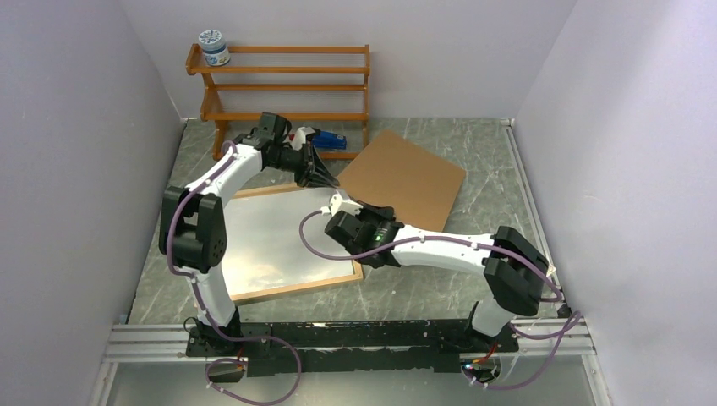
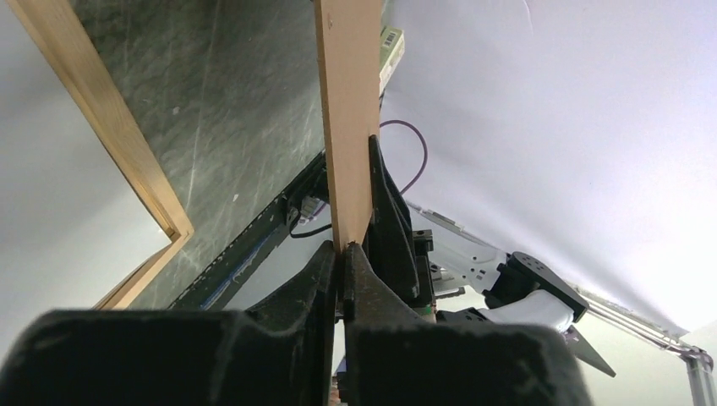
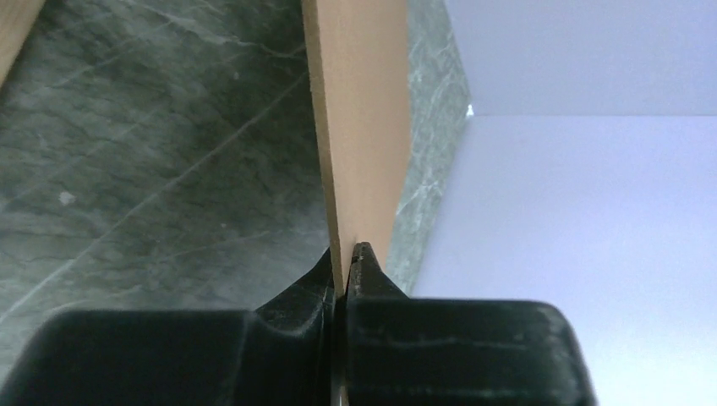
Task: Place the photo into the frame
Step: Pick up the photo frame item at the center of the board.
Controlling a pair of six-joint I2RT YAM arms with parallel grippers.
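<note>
Left gripper point(image 1: 325, 178): closed on the near-left corner of the brown backing board point(image 1: 406, 178). The left wrist view shows both fingertips pressed to the board's faces with no gap.
Right gripper point(image 1: 341, 201): clamped on the same board, just beside the left gripper on its near side. The right wrist view shows the thin edge seated between the tips.
Backing board, left wrist view point(image 2: 348, 110): runs straight out from the left gripper point(image 2: 341, 249). A second black finger, not its own, lies along the board's right face.
Backing board, right wrist view point(image 3: 359, 110): extends ahead of the right gripper point(image 3: 348, 254), with green marbled table point(image 3: 152, 152) on either side. Whether its far edge rests on the table cannot be told.
Frame point(image 1: 296, 286): flat on the table point(image 1: 423, 279), near and left of both grippers, with the right forearm above its right edge.
Frame, left wrist view only point(image 2: 106, 118): one light wood corner left of the fingers, apart from the board.
Frame interior: pale glare in the top view, so whether it is pane or print cannot be told.
Photo: not identifiable in any view.
Top view only: shelf rack point(image 1: 287, 68) beyond the left gripper, with a jar point(image 1: 213, 48) on its top rail. A blue box point(image 1: 328, 139) sits just behind the left wrist.
</note>
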